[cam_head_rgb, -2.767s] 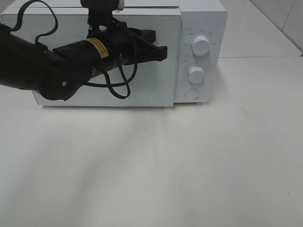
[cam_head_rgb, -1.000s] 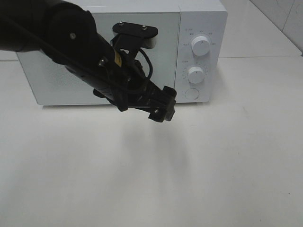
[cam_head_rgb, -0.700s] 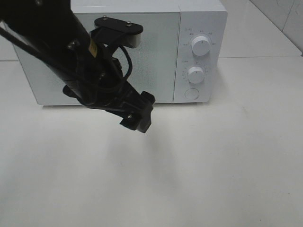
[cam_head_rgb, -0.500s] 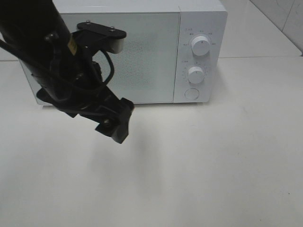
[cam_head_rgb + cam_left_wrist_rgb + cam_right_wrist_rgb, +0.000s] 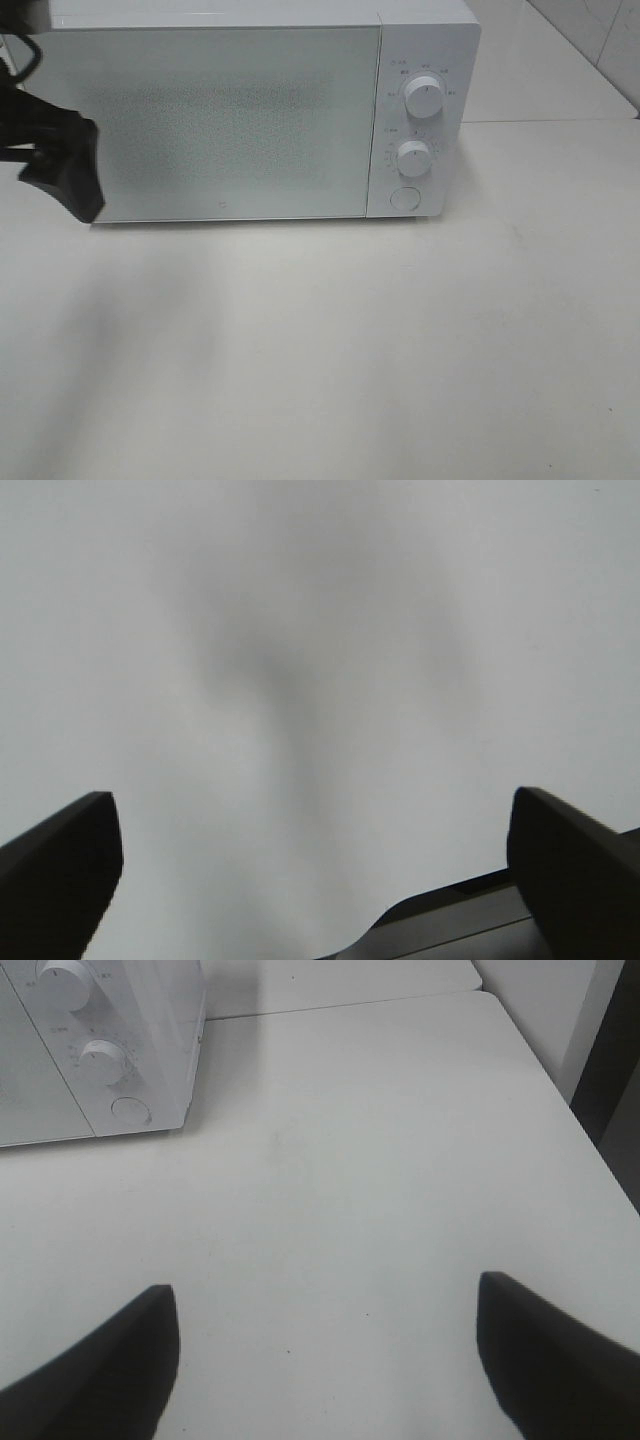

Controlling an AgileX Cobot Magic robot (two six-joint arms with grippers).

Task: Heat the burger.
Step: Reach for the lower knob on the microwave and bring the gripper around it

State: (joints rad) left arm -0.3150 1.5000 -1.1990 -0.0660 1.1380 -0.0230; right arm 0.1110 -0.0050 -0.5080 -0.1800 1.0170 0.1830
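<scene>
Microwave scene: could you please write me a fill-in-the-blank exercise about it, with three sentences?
1. The microwave's door is ___.
2. Its right-hand panel has ___ knobs above a round button.
3. The left gripper has its jaws ___ over the table, holding nothing.

Missing words: closed; two; open.

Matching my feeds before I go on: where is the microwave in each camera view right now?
Exterior high: the microwave spans the top of the picture, door shut, with its control panel at its right end.
Left wrist: not in it; the background is all table.
Right wrist: the microwave sits in a far corner, with little more than its control panel end showing.
Shared landmark: the round button at the foot of the control panel.
</scene>
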